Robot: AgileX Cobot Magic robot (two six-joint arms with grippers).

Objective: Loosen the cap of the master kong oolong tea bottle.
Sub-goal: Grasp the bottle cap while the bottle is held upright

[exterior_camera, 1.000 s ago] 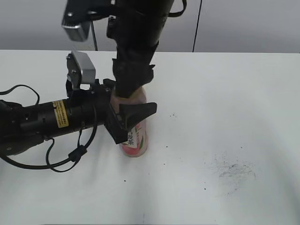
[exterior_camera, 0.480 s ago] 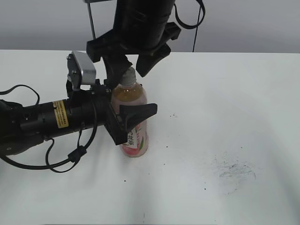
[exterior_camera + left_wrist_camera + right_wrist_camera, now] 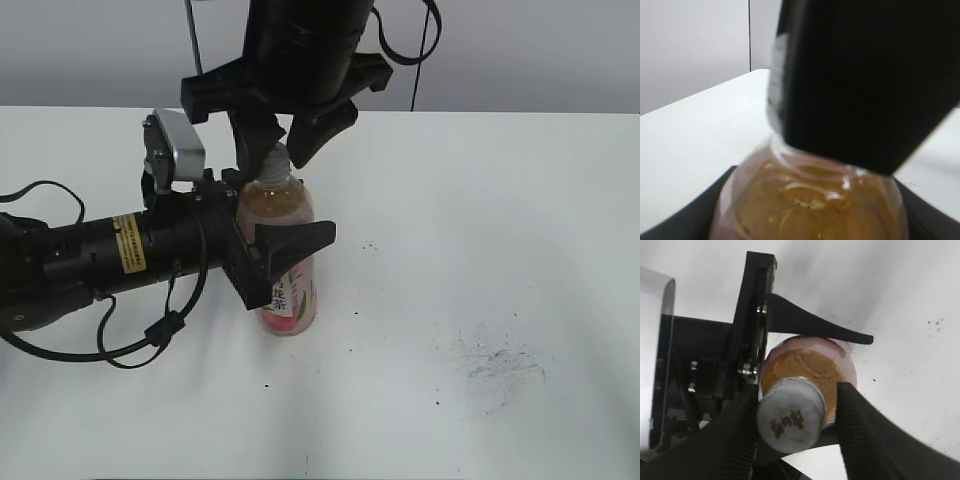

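While the left gripper [image 3: 275, 250] clamps the bottle [image 3: 287, 290], the right wrist view shows the right gripper's [image 3: 795, 427] fingers apart, seemingly clear of the cap [image 3: 790, 421] at six o'clock.

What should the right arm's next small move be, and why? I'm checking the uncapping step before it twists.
Probably close the right pincer on the cap. Its fingers flank the cap with a gap visible on the right side, so it seems not gripped yet. The left pincer is clamped on the bottle, which stands upright on the table, so it looks braced for a twist.
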